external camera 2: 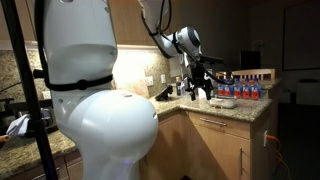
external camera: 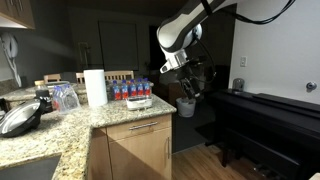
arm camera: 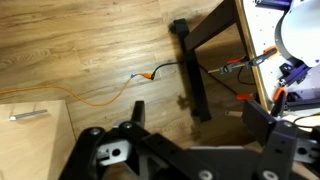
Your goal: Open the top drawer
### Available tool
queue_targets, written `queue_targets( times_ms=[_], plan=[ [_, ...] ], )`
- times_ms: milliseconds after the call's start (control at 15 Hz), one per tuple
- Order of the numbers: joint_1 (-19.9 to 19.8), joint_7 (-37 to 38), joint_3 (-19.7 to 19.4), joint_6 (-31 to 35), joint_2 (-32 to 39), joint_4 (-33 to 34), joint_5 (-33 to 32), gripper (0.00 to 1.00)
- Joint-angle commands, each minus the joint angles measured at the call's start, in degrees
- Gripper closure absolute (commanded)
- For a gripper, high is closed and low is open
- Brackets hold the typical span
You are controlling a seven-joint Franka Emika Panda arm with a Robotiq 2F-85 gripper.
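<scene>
The top drawer point(external camera: 140, 128) is a shallow light-wood front with a silver bar handle, under the granite counter's end, and it sits flush and shut. It also shows in an exterior view point(external camera 2: 226, 127). My gripper point(external camera: 187, 92) hangs in the air past the counter's corner, to the right of the drawer and above it, touching nothing. It shows in an exterior view point(external camera 2: 198, 84) too. In the wrist view the gripper point(arm camera: 198, 120) points down at the wood floor, with its fingers wide apart and empty.
A taller cabinet door point(external camera: 140, 157) is below the drawer. On the counter are a pack of bottles point(external camera: 131, 93), a paper towel roll point(external camera: 95, 87) and a pan point(external camera: 20, 118). A black piano point(external camera: 270, 110) stands to the right. An orange cable point(arm camera: 110, 95) lies on the floor.
</scene>
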Motion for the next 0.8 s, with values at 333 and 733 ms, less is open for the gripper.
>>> queue_targets(
  times_ms=[333,733],
  plan=[
    [3.4,-5.6,4.8,-0.5,-0.6,-6.1,-3.1,0.00],
    [2.0,-4.6,3.1,6.3,-2.1,-8.1,3.9,0.00]
  ],
)
